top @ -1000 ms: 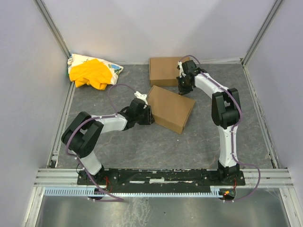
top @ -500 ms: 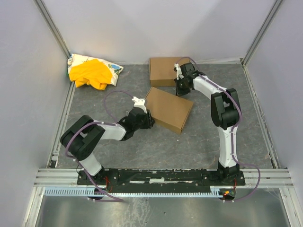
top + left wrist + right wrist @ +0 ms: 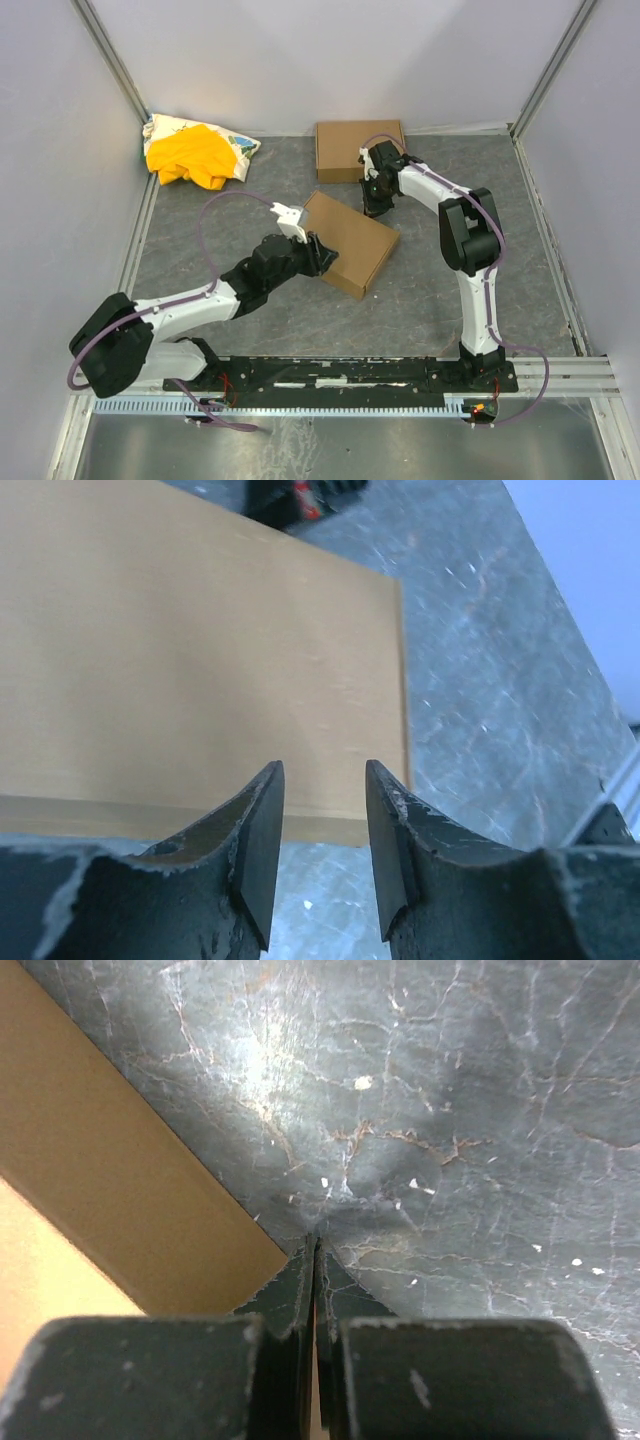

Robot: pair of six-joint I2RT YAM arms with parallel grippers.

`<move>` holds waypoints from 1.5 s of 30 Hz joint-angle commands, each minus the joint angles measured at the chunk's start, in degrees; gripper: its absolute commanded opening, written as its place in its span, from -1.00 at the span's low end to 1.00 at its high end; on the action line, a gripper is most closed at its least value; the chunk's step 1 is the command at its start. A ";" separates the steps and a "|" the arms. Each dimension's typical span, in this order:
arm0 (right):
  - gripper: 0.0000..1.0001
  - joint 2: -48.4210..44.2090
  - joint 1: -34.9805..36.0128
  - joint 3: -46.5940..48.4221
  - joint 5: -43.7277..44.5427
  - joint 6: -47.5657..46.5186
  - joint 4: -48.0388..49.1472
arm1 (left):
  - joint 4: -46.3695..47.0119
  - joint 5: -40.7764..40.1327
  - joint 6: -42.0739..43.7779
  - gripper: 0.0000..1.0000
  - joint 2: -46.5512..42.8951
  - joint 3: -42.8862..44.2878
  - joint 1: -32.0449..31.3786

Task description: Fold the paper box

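Lying on the desk, the paper box is flanked by the left gripper, parted, and the right gripper, pinched together.

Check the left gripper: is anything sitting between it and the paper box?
Nothing visible. The left gripper is open, its fingertips raised in the air above the near-left edge of the paper box. The right gripper is shut, beside the box's far edge.
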 commanded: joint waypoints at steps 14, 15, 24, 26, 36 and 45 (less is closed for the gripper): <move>-0.97 -1.46 0.33 -1.31 0.33 1.24 -1.97 | -19.82 1.94 -0.90 -0.14 -1.23 -0.07 -12.92; -0.97 -1.60 0.35 -1.42 0.24 1.31 -1.91 | -19.39 2.21 -0.88 -0.13 -0.26 -0.04 -12.90; -0.97 -2.27 0.36 -2.88 -0.50 1.38 -1.70 | -7.25 1.24 -2.92 -0.15 14.59 2.10 -14.07; -0.97 -2.34 0.39 -2.94 -1.05 1.18 -1.80 | -4.01 -0.17 -3.56 -0.15 16.82 2.44 -14.29; -0.96 -1.31 1.21 1.40 -5.22 -0.65 -2.78 | 4.65 -4.37 -4.31 -0.07 26.80 12.46 -14.29; -0.65 1.69 1.49 12.95 -0.40 -2.88 -10.12 | 1.87 -6.50 -3.03 0.21 28.35 17.71 -14.28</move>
